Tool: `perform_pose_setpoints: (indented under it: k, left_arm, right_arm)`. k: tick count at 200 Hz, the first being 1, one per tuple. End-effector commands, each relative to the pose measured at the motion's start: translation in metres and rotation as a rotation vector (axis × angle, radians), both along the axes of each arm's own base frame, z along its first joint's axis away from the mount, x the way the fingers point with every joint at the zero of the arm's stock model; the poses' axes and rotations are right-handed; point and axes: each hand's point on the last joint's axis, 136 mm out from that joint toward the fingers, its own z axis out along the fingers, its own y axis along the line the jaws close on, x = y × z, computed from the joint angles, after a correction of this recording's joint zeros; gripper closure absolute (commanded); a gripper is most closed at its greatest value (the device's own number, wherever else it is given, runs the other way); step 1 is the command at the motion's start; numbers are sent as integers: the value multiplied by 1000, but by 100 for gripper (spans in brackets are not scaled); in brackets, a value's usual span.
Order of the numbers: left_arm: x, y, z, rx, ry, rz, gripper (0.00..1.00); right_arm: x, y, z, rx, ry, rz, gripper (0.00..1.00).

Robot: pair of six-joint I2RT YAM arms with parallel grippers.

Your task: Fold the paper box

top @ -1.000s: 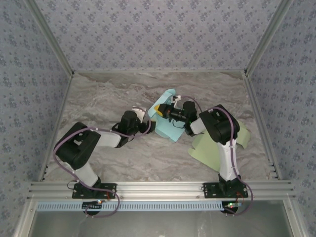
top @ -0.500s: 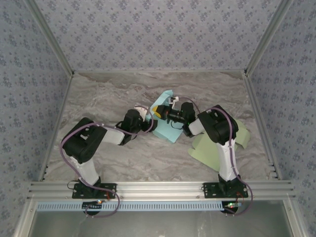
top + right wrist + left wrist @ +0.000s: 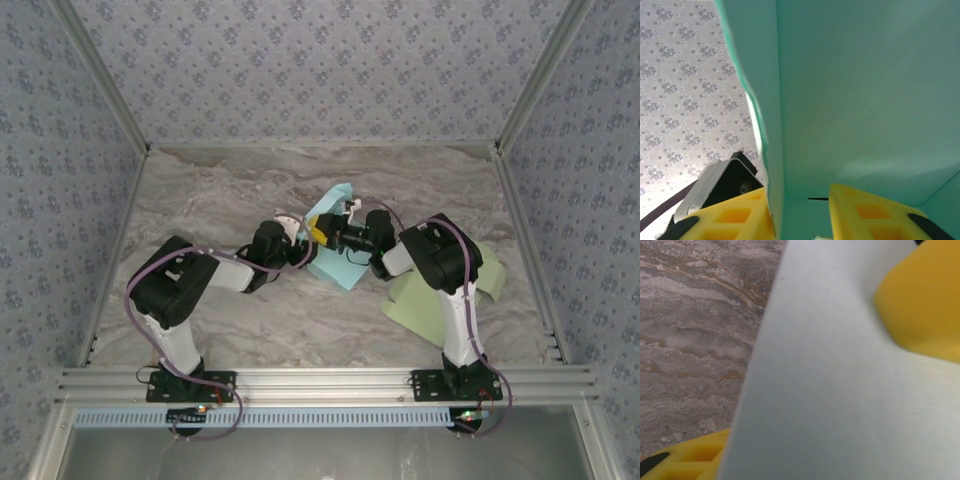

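Paper box (image 3: 335, 268) appears to be light, easily creased card; take hold at a wall edge. Right jaws stand parted astride one wall. Left jaws straddle a panel, grip indeterminate.

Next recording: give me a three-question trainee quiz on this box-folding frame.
1. True or false: the pale green paper sheet lies beside the left arm's base.
2. In the right wrist view, what stands between the right gripper's yellow fingers? A) a wall of the light blue paper box; B) a cable; C) nothing.
3. Fill in: the box rests on a ___-patterned table.
Key: 1 false; 2 A; 3 marble.
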Motion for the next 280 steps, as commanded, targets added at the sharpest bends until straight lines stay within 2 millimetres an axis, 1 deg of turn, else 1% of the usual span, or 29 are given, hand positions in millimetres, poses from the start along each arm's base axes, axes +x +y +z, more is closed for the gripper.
perform_pose_setpoints:
  k: [1,35,53,65,71,81,93,113,119,133,141,160,178,187,197,204,209,221,229,237,241,245,250,256,263,266,272,274,280]
  left_arm:
    - [6,-7,5,-37,1,10,52]
    - [2,-8,2,-48,19,0,52]
    - [4,-8,7,-82,51,19,52]
    - [4,-11,10,-111,111,27,52]
    - [3,-14,10,-118,147,28,53]
    - [1,-17,10,-137,203,29,53]
    - [-2,-21,10,-169,251,26,53]
    - [-6,-21,7,-197,304,37,54]
    - [-7,-21,5,-193,306,36,54]
    - [-7,-19,-2,-172,301,34,54]
    - [-9,-21,-2,-165,280,9,54]
    - [-10,-23,0,-111,186,-52,53]
    - [-12,-23,5,-29,96,-101,53]
    - [-12,-24,9,0,54,-121,53]
    - [-13,-25,12,23,15,-140,53]
    - [-13,-26,13,38,-7,-156,53]
    - [-12,-26,14,51,-21,-165,53]
    - [-13,-28,13,79,-43,-192,53]
    - [-14,-28,14,96,-56,-210,53]
    - [-16,-28,14,107,-70,-229,53]
    - [-18,-30,14,110,-77,-249,53]
    - [-20,-31,15,113,-86,-267,53]
    - [-22,-32,14,120,-90,-287,52]
    - [-23,-33,13,127,-91,-303,52]
    - [-24,-35,13,137,-97,-334,52]
    - [-26,-36,13,139,-100,-350,52]
    - [-29,-40,13,142,-110,-389,52]
    - [-29,-41,14,143,-114,-398,52]
    - [-31,-42,15,148,-123,-418,52]
  right_arm:
    - [-3,-6,14,-16,-76,-5,59]
    - [-8,-21,28,-57,-166,-11,52]
    - [-13,-38,28,-108,-224,-24,50]
    - [-16,-50,30,-147,-271,-30,50]
    - [-20,-57,26,-181,-288,-33,50]
    - [-25,-66,28,-241,-361,-37,50]
    - [-35,-74,23,-354,-440,-29,48]
    - [-54,-79,15,-576,-584,33,45]
    - [-57,-81,17,-623,-620,49,44]
    - [-62,-85,22,-678,-666,65,43]
    - [-63,-87,27,-683,-706,66,43]
    - [-66,-86,34,-721,-795,65,42]
    - [-65,-86,40,-756,-849,38,36]
    - [-64,-87,44,-786,-888,20,35]
    - [-67,-88,51,-818,-979,30,34]
    - [-70,-91,54,-866,-1043,48,33]
    - [-71,-94,60,-906,-1099,56,32]
    - [-71,-105,71,-1019,-1216,108,29]
    - [-71,-115,74,-1080,-1241,173,26]
    - [-67,-124,86,-1117,-1294,233,26]
    - [-71,-129,81,-1127,-1292,297,25]
    - [-72,-133,84,-1141,-1324,355,24]
    - [-76,-137,82,-1162,-1360,437,22]
    - [-74,-145,78,-1205,-1371,505,20]
    - [-69,-152,81,-1249,-1387,561,18]
    - [-69,-155,78,-1261,-1385,602,16]
    - [-68,-159,78,-1269,-1399,661,16]
    - [-70,-161,75,-1264,-1388,694,15]
    - [-70,-162,78,-1251,-1398,740,15]
